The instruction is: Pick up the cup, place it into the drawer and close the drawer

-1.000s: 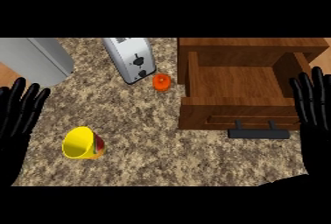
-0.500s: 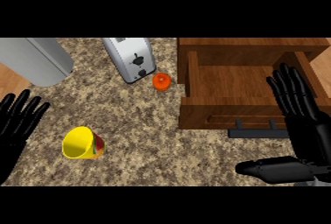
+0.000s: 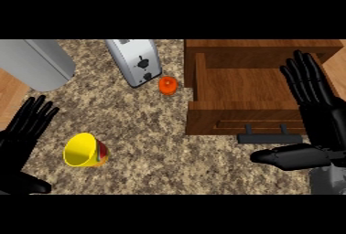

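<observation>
A yellow cup (image 3: pixel 85 151) with a red band stands upright on the granite counter at the lower left, its mouth turned up. The wooden drawer (image 3: pixel 253 93) stands pulled open at the upper right, with a dark handle (image 3: pixel 272 137) on its front. My right hand (image 3: pixel 316 109) is open, fingers straight, over the drawer's right part, thumb pointing left below the handle. My left hand (image 3: pixel 24 137) is open at the left edge, just left of the cup and apart from it.
A silver toaster (image 3: pixel 137 61) stands at the top centre. A small orange object (image 3: pixel 167 85) lies between it and the drawer. A large grey rounded appliance (image 3: pixel 37 61) fills the upper left corner.
My right hand has moved left from the right edge over the drawer and its thumb has swung out. My left hand has drifted down and a little right toward the cup.
</observation>
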You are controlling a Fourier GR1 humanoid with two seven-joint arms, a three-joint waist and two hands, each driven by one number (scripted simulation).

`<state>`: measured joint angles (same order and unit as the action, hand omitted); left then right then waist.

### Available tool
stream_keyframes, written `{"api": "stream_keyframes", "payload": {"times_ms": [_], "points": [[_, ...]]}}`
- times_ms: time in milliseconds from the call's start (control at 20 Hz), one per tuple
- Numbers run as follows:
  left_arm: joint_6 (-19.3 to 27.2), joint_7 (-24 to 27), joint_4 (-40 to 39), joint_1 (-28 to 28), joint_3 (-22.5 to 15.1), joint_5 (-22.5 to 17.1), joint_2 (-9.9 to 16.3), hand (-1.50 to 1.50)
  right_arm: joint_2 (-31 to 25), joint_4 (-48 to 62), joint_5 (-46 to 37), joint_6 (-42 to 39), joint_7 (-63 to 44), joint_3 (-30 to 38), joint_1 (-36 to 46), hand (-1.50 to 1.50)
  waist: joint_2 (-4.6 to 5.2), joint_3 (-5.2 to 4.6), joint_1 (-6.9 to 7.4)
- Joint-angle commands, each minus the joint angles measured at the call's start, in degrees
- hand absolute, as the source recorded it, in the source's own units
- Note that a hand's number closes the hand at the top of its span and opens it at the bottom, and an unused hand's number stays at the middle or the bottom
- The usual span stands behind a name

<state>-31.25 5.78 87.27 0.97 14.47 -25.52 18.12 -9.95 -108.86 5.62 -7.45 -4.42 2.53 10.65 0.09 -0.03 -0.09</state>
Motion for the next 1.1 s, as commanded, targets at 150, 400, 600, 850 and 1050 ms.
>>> {"api": "stream_keyframes", "payload": {"times_ms": [150,400,600,850,1050], "points": [[-5.10,14.83,-18.00,-0.61,2.03,10.75,1.13,-1.50,-0.64,0.28,-0.14,-0.90,0.41,1.20,0.76,-1.50,-0.01,-0.03,-0.12],[-1.93,19.65,-29.36,-7.34,0.70,16.88,0.41,-1.50,1.20,4.44,-2.06,-0.08,2.85,0.46,2.97,-1.50,0.02,-0.02,-0.10],[-0.33,28.29,-35.91,-6.80,-0.09,21.70,-0.20,-1.50,-1.63,2.19,1.92,-2.44,-0.93,4.21,3.39,-1.50,-0.05,0.00,-0.03],[2.94,38.81,-54.36,-15.37,-0.82,27.77,1.03,-1.50,0.27,0.08,0.37,0.15,-3.37,2.17,4.53,-1.50,0.07,-0.07,-0.57],[1.70,47.41,-63.94,-17.34,-0.82,29.52,3.45,-1.50,-0.81,-0.48,0.50,-1.65,-2.34,2.54,3.06,-1.50,0.24,-0.15,-0.96]]}}
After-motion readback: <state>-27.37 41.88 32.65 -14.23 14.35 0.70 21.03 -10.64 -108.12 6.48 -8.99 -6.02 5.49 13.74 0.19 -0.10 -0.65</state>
